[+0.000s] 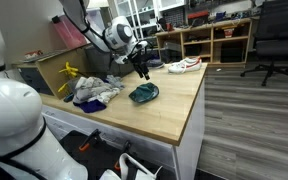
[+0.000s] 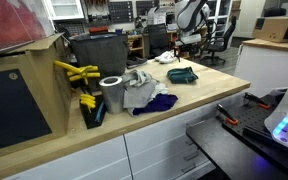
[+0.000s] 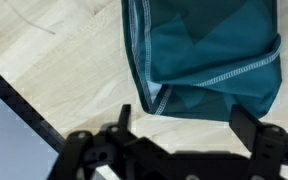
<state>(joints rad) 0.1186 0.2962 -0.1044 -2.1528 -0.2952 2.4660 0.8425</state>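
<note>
The end effector (image 3: 184, 122) is released: in the wrist view its two dark fingers (image 3: 246, 126) stand wide apart along the lower edge of the frame and grasp nothing. It hangs above the bench (image 3: 54, 75) without touching it.

The teal cloth (image 3: 209, 55) fills the upper right of the wrist view. It lies folded on the light wood, with white stitching along its hems. Its lower edge lies just beyond the fingertips and apart from them.

In both exterior views the end effector (image 1: 142, 68) (image 2: 189, 42) hovers above the far side of the teal cloth (image 1: 144, 93) (image 2: 181, 75), which lies near the frame centre.

Just beside it toward the left of each frame is a heap of grey, white and blue garments (image 1: 94, 92) (image 2: 144, 92). A metal cylinder (image 2: 112, 93) touches that heap. A white shoe (image 1: 184, 66) lies at the far end of the bench. Markings on the shoe are too small to read.
</note>
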